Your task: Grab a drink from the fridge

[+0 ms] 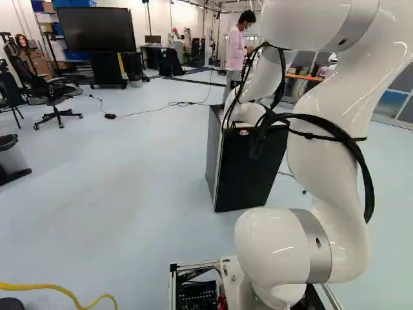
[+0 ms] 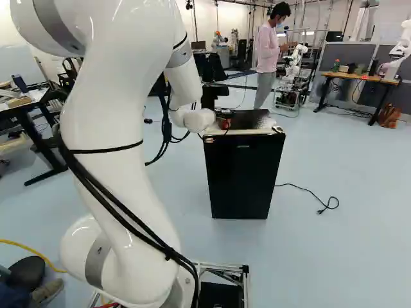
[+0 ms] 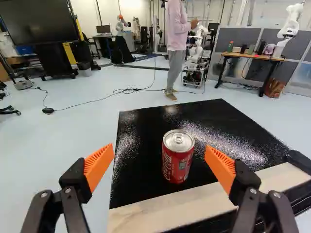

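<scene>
Pale floor (image 3: 68, 141); wooden-topped desk (image 3: 251, 57) (grey partitions (image 3: 248, 36) behind it).

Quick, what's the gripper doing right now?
Gripper: open, holding nothing; the can stands on the fridge, in line with the gap between the fingers, touching neither.

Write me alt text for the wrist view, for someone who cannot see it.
A red drink can stands upright on the glossy black top of a small fridge, ahead of the open black tool and framed between its orange-padded fingers. Beyond are a pale floor, a large dark screen and a desk.
</scene>
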Motion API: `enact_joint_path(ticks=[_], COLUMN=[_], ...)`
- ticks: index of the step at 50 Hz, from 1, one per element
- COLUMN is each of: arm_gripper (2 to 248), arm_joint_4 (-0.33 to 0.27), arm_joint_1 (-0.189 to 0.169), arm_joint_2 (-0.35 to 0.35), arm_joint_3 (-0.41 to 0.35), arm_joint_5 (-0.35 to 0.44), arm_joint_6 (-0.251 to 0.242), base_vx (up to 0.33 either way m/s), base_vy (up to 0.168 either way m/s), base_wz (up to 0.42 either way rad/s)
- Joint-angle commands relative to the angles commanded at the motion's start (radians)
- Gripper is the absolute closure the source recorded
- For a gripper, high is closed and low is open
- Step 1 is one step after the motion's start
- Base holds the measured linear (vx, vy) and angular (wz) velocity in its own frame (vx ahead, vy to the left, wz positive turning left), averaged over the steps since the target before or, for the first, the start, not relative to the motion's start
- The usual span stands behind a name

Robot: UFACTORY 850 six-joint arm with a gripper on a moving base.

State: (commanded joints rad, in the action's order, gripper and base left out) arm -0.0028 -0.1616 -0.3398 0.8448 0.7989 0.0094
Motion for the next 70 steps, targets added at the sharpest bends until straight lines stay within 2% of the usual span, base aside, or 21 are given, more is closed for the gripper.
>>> enact_joint_path(ticks=[14,33,47,48,53,54,58,59,63,64,70], arm_gripper=[3,3,5,39,39,77,77,116,116,150,152], arm_joint_4=[-0.001,-0.001,-0.001,-0.001,-0.001,-0.001,-0.001,-0.001,-0.001,-0.001,-0.001], arm_joint_1=[-0.001,-0.033,-0.037,-0.038,-0.038,-0.038,-0.038,-0.038,-0.038,-0.038,-0.038], arm_joint_2=[-0.040,-0.103,-0.126,-0.126,-0.127,-0.127,-0.127,-0.127,-0.122,-0.121,-0.110], arm_joint_3=[0.015,0.076,0.105,0.105,0.106,0.107,0.107,0.107,0.106,0.106,0.105], arm_joint_5=[0.001,0.001,0.001,0.001,0.001,0.001,0.001,0.001,0.001,0.001,0.001], arm_joint_6=[0.000,0.000,0.000,0.000,0.000,0.000,0.000,0.000,0.000,0.000,0.000], base_vx=[0.000,0.000,0.000,0.000,0.000,0.000,0.000,0.000,0.000,0.000,0.000], base_vy=[0.000,0.000,0.000,0.000,0.000,0.000,0.000,0.000,0.000,0.000,0.000], base_wz=[0.000,0.000,0.000,0.000,0.000,0.000,0.000,0.000,0.000,0.000,0.000])
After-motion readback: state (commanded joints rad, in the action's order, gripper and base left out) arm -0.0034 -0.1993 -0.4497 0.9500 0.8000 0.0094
